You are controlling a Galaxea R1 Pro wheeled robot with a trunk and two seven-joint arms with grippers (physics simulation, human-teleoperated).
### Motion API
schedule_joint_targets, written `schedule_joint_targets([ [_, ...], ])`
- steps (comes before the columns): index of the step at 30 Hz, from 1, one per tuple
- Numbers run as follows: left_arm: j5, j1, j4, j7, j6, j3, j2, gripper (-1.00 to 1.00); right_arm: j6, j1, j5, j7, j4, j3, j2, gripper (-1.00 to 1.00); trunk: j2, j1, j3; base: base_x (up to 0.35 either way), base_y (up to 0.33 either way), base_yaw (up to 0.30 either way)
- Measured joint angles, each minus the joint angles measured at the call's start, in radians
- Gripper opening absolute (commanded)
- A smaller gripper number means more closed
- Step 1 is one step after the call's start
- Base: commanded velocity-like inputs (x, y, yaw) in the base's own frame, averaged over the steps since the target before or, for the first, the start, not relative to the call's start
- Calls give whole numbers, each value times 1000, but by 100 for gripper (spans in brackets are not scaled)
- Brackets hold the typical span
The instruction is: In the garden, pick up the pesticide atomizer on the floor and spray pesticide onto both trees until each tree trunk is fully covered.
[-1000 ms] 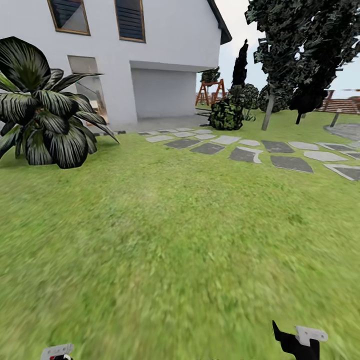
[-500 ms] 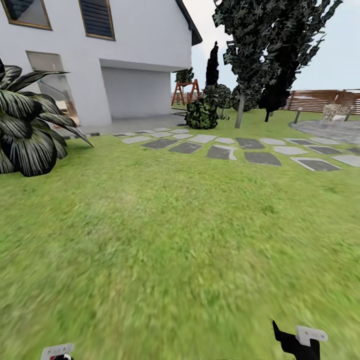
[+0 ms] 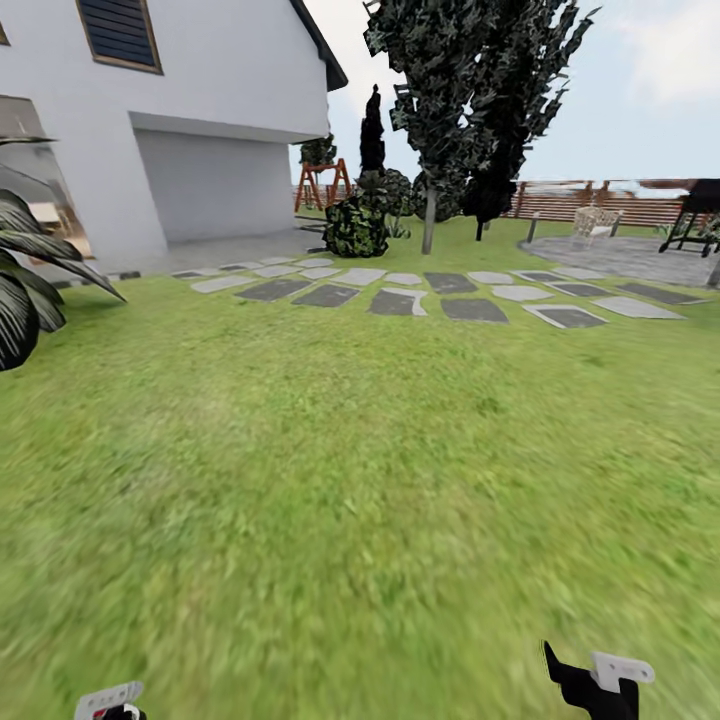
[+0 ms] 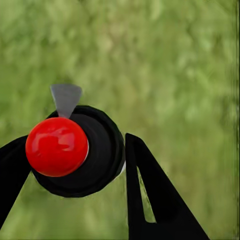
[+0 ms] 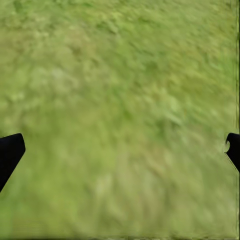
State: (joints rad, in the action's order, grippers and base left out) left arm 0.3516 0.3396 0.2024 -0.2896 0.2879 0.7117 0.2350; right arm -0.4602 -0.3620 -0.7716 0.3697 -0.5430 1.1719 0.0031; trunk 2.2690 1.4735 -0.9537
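Note:
My left gripper is shut on the pesticide atomizer, which shows as a round black body with a red knob and a small grey nozzle, over blurry grass. The left gripper pokes in at the head view's lower edge, with a bit of red beside it. At the lower right, my right gripper is open, and its wrist view has the right gripper with grass between the wide-apart fingertips. Far off, past the stepping stones, stands a tall dark-leaved tree with a pale trunk.
A white house stands at the back left, with a big striped-leaf plant near it. Grey stepping stones cross the lawn. A round bush, a thin dark-stemmed tree, a brown fence and a paved patio with a grill lie beyond.
The camera has turned right: house, plant and stones slid left in the picture, and the patio and grill came into view. Both grippers look the same.

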Motion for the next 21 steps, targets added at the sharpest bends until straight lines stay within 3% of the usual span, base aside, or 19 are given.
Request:
schedule_joint_targets([
  [21, 3, -1, 0, 0, -1, -1, 3, -100, 0, 0, 0, 0, 0, 0, 0, 100, 0, 0, 0, 0, 0, -300],
])
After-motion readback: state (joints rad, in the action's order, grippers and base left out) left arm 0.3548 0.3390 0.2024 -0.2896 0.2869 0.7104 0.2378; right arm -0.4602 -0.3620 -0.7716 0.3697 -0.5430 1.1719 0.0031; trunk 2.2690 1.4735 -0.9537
